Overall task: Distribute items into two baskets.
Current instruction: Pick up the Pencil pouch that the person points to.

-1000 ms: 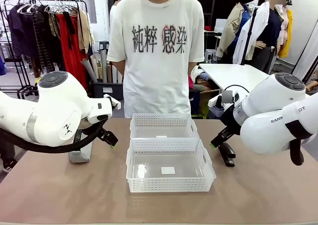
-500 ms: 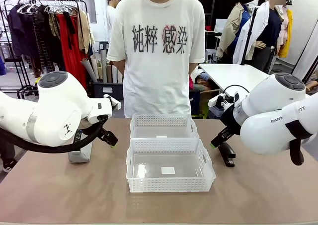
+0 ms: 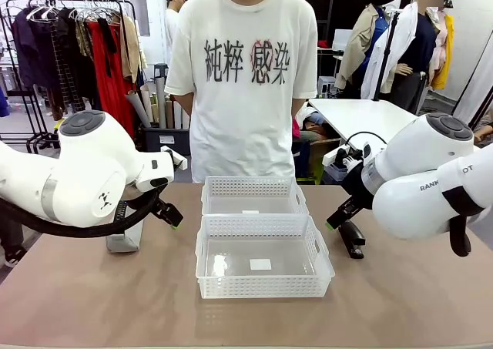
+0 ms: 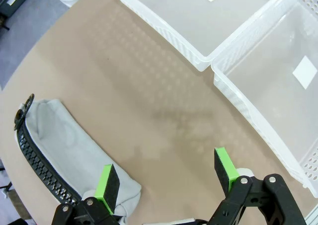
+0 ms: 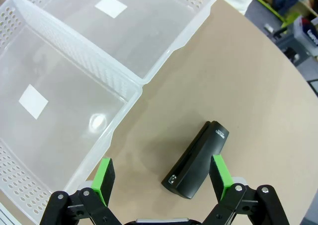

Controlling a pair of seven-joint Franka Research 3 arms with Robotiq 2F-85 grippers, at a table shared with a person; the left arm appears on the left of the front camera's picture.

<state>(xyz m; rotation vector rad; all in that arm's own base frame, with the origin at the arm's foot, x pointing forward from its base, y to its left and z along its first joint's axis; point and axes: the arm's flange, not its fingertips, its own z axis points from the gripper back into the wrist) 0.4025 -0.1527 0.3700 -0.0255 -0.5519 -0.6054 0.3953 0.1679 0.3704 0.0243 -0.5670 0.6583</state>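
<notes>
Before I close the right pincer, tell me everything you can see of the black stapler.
The stapler is a small matte black block, plastic by its look, closed, with small white print at one end. It lies flat on the tan table, apart from the baskets. The open right pincer hangs above it, seemingly not touching.

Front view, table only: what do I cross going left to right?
grey pouch → the two baskets sharing the middle, near basket in front of far basket → black stapler
</notes>
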